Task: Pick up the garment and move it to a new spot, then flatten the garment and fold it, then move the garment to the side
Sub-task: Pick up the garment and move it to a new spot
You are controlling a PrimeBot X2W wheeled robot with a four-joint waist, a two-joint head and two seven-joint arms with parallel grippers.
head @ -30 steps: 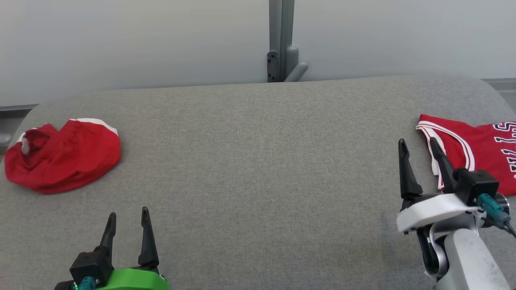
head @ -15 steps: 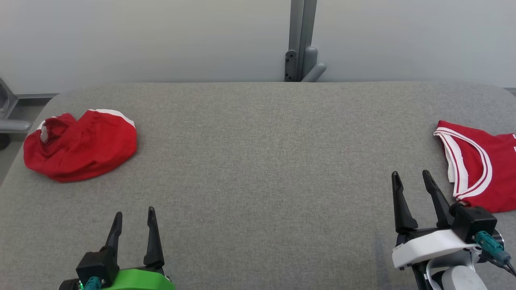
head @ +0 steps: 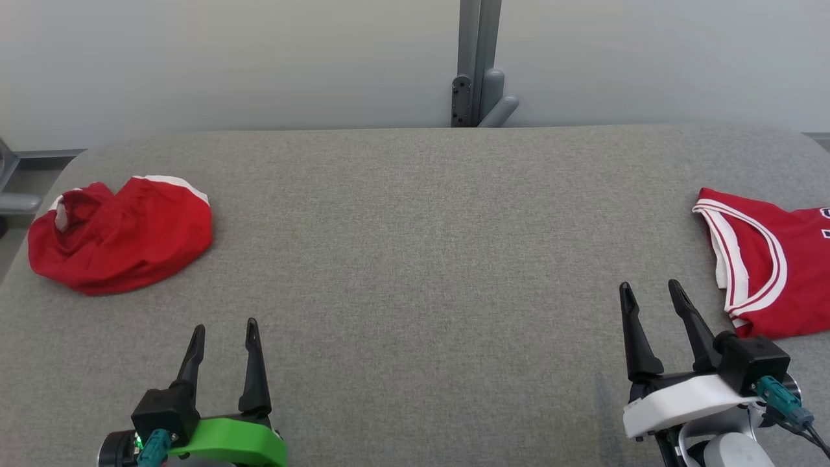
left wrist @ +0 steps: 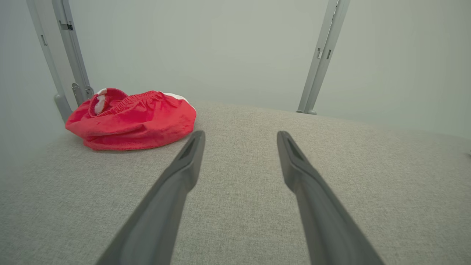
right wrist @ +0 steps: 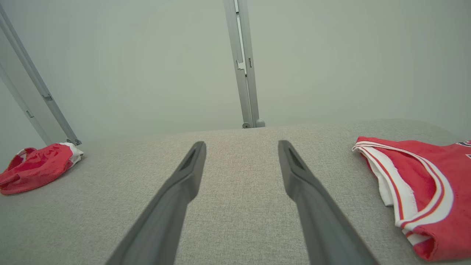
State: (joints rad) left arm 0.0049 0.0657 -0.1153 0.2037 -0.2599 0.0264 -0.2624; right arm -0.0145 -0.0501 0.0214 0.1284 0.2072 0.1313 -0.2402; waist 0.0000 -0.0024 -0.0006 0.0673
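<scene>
Red shorts, crumpled heap, at the left end of the grey padded table.
Likely soft, light and limp, sagging and unfurling when lifted; best pinched at the elastic waistband or white-trimmed hem. Underside folds and leg openings hidden. Left gripper and right gripper: both spread wide, empty, near edge. Red jersey, right, cut off by frame.

The red jersey runs off the right edge, its lettering mostly cut off.
</scene>
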